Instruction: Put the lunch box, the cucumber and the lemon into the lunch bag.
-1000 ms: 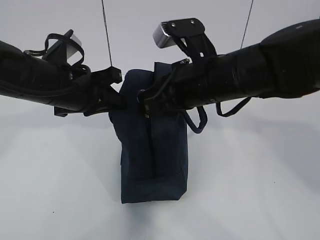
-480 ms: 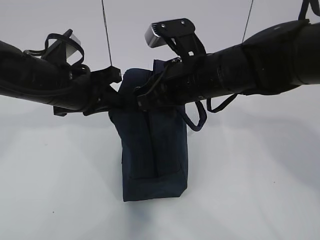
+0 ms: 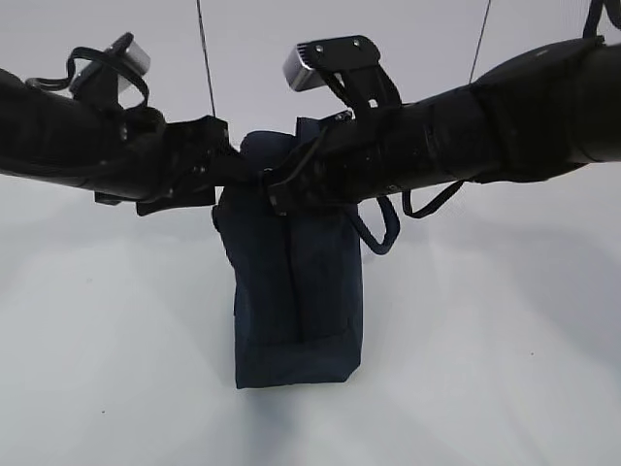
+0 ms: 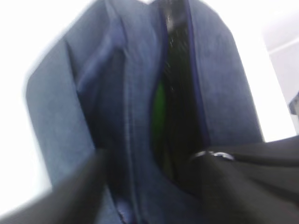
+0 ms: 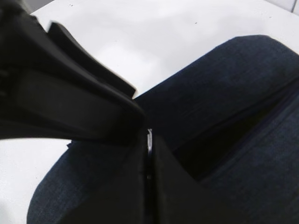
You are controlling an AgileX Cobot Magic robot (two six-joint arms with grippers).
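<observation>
2 arms meet over the lunch bag [image 3: 296, 291] at frame centre. From the left, the left gripper [image 3: 225, 160] has lifted since a moment ago; its jaws are apart. Right of centre, the right gripper [image 5: 148, 144] sits clamped on the silver ring pull [image 5: 149, 140]. Inside the bag's slit, green shows, probably the cucumber [image 4: 160, 112], so packing looks nearly done.

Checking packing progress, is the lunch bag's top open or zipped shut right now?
Open. The left wrist view shows a dark gap running along the lunch bag, with something green visible inside.
</observation>
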